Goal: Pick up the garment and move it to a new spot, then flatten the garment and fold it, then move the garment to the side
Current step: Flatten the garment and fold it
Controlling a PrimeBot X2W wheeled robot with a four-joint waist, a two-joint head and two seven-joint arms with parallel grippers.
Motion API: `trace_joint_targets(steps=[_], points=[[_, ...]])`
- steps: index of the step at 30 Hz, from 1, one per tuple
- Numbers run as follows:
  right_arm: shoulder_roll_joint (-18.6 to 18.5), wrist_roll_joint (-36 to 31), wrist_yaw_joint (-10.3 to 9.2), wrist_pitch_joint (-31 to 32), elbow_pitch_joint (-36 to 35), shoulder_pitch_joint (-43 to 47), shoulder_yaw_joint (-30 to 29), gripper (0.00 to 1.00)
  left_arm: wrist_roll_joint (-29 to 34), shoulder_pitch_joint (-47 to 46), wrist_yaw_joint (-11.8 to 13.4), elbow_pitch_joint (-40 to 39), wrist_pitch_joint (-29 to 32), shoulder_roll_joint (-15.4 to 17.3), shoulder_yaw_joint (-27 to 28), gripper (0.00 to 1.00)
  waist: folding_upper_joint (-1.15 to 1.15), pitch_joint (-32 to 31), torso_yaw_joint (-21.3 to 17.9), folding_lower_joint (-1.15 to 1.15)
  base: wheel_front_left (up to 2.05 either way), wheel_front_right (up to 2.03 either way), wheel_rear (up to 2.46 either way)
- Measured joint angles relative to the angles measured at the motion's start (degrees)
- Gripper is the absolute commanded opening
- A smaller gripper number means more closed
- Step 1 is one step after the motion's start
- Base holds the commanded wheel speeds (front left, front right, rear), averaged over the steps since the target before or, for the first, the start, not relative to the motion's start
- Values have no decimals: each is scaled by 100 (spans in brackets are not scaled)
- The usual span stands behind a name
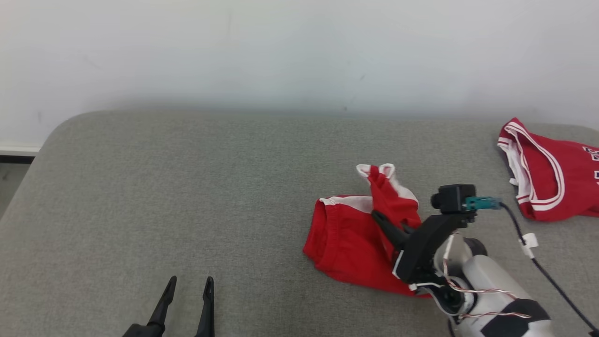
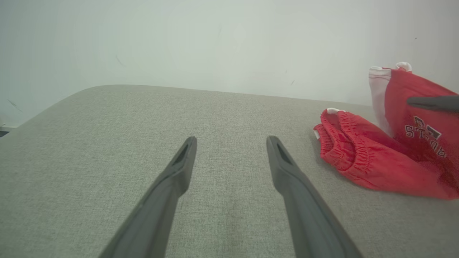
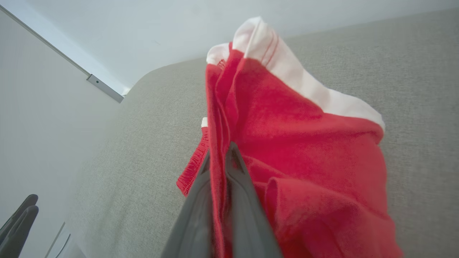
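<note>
The garment is red with white panels and lies crumpled on the grey padded surface, right of centre. One fold of it is lifted upright. My right gripper is shut on that raised fold, and in the right wrist view the red cloth is pinched between the closed fingers. The left wrist view shows the garment with an elastic hem and white-outlined lettering. My left gripper hovers open and empty over bare surface at the lower left, well apart from the garment.
A second red garment with red-and-white striped trim lies at the far right edge. A black cable trails from the right wrist camera. The grey surface ends at a rounded left edge and meets a pale wall behind.
</note>
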Motion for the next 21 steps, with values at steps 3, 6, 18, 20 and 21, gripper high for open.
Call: trace_joint_targets(steps=[3,6,18,20,21], points=[[240,-132,0,-114,201,-105,76,0,2,25,-3,20,0,0,-47,100,0,18,90,0,0,0,0],[487,-312,0,-280,517,-242,116,0,10,48,-11,41,0,0,-93,100,0,54,162,0,0,0,0],[954,-892,0,-868,1876,-750,285,26,-54,-77,-20,107,0,-1,-303,100,0,243,408,0,0,0,0],[985,-864,0,-937,1917,-788,342,100,-59,-87,1,111,0,-1,-293,100,0,258,416,0,0,0,0],[995,-842,0,-991,1927,-791,372,100,-59,-87,7,111,0,-1,-287,100,0,257,409,0,0,0,0]])
